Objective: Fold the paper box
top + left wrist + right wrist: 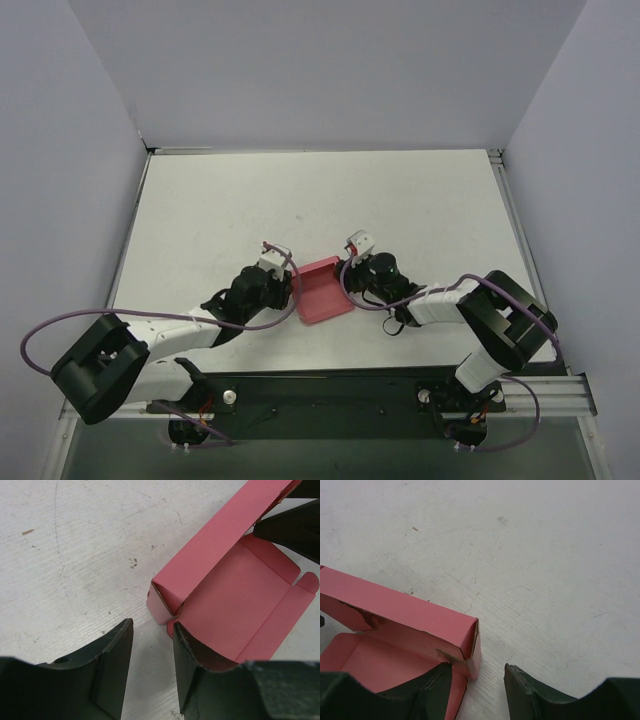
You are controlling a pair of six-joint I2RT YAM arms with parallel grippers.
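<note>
The surface (300, 200) carries the paper box (322, 292) at lower centre of the top view, between both arms and about equally near each. Its raised long wall runs from one end effector to the other. The left end effector (153, 630) stands open at one corner of that wall. The right end effector (479, 672), also open, straddles the opposite corner. Only the left wrist view plainly shows the unfolded side flap (280, 625).

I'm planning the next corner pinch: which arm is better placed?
Neither clearly: the right tool straddles a wall end of the paper box; the left tool straddles the other.
</note>
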